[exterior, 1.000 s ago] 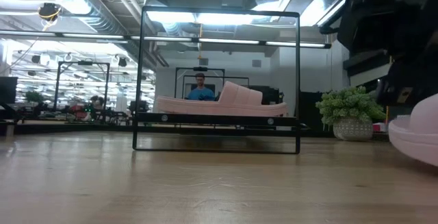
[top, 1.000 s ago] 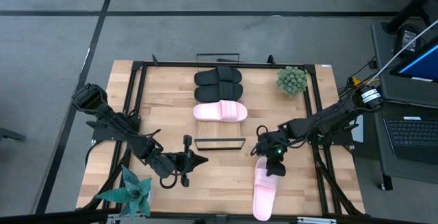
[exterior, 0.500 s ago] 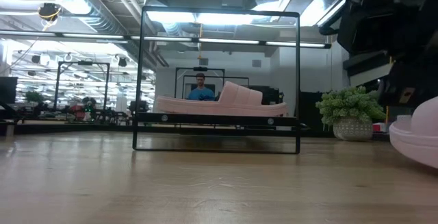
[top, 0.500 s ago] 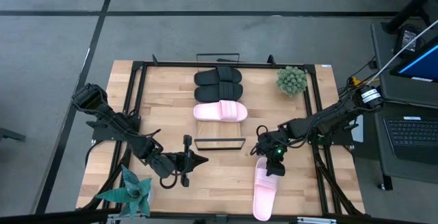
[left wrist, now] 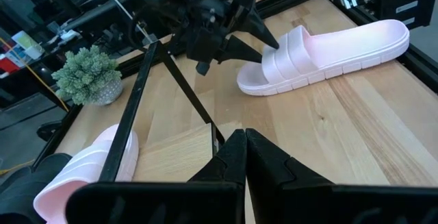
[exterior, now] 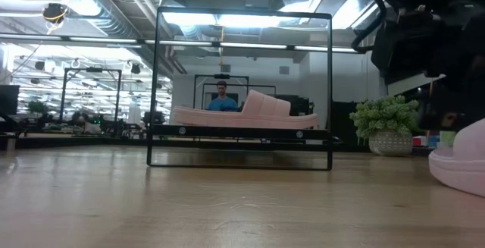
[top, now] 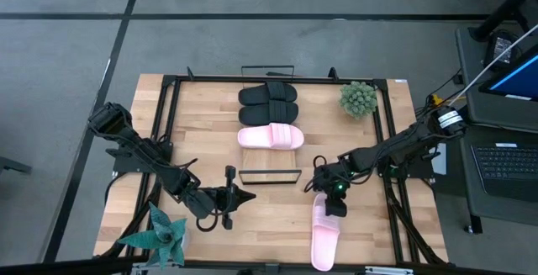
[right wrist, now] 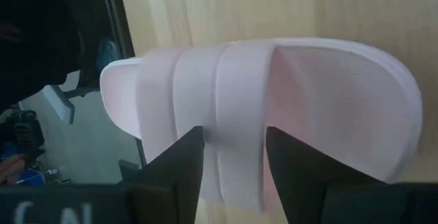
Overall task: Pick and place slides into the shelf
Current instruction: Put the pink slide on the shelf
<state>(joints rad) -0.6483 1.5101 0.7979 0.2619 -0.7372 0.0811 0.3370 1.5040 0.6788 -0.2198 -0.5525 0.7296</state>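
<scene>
Two black slides [top: 267, 96] [top: 267, 111] and a pink slide [top: 271, 137] lie flat, side by side, on the shelf [top: 269, 159], between its wire rails. The second pink slide [top: 324, 240] lies on the tabletop at the near right, sole down. It also shows in the low view [exterior: 461, 164] and the left wrist view [left wrist: 321, 49]. My right gripper [top: 329, 198] is at that slide's strap end, part open around the strap. My left gripper [top: 250, 196] is shut and empty, near the shelf's near rail [top: 270, 176]. My right gripper is not yet closed on the pink slide's strap, at the edge toward the heel [right wrist: 239, 125]. One finger [right wrist: 179, 166] is over the strap's outer top, the other [right wrist: 294, 166] on the footbed side of that edge. The fingers come from above. The sole lies on the table.
A green potted plant [top: 359, 98] stands at the far right and a blue-green plant [top: 161, 235] at the near left corner. Black frame bars [top: 388, 140] run along the table's sides. A person shows in the room behind [exterior: 221, 96].
My right gripper has shifted slightly down. In the low view, the end of the pink slide below it sits a little lower than before.
</scene>
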